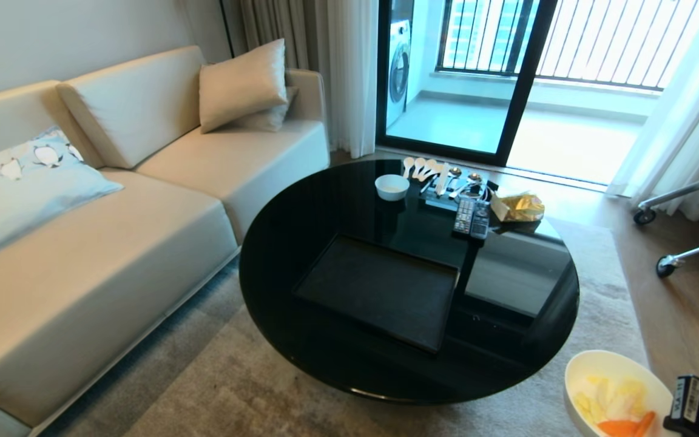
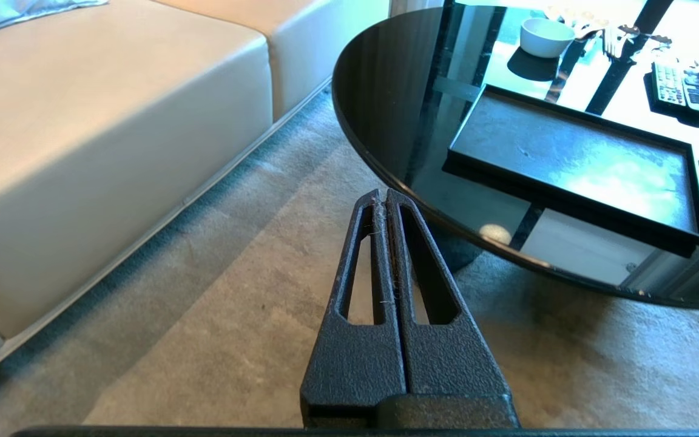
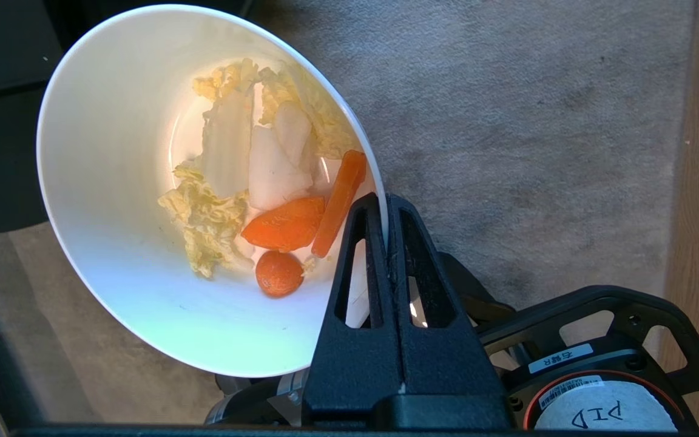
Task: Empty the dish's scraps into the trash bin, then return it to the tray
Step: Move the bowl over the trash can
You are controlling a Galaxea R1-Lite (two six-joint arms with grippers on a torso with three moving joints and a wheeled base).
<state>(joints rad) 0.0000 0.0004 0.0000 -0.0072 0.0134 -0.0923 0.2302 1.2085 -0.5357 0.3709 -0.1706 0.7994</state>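
The dish (image 3: 119, 152), a deep white bowl, hangs tilted over the carpet off the table's near right edge, also seen low in the head view as the dish (image 1: 586, 376). My right gripper (image 3: 386, 203) is shut on its rim. The scraps (image 3: 264, 182), pale cabbage and white chunks with orange carrot pieces, lie inside it. The black tray (image 1: 380, 291) sits bare on the table. My left gripper (image 2: 383, 195) is shut on nothing, parked over the carpet beside the table's near left edge, short of the tray (image 2: 574, 158). The trash bin is out of view.
On the round black glass table (image 1: 325, 200) stand a small white bowl (image 1: 392, 186), spoons (image 1: 428, 170), two remotes (image 1: 471, 218) and a gold packet (image 1: 522, 207) at the far side. A beige sofa (image 1: 113, 243) lies left. Wheeled stand legs (image 1: 665, 264) are at right.
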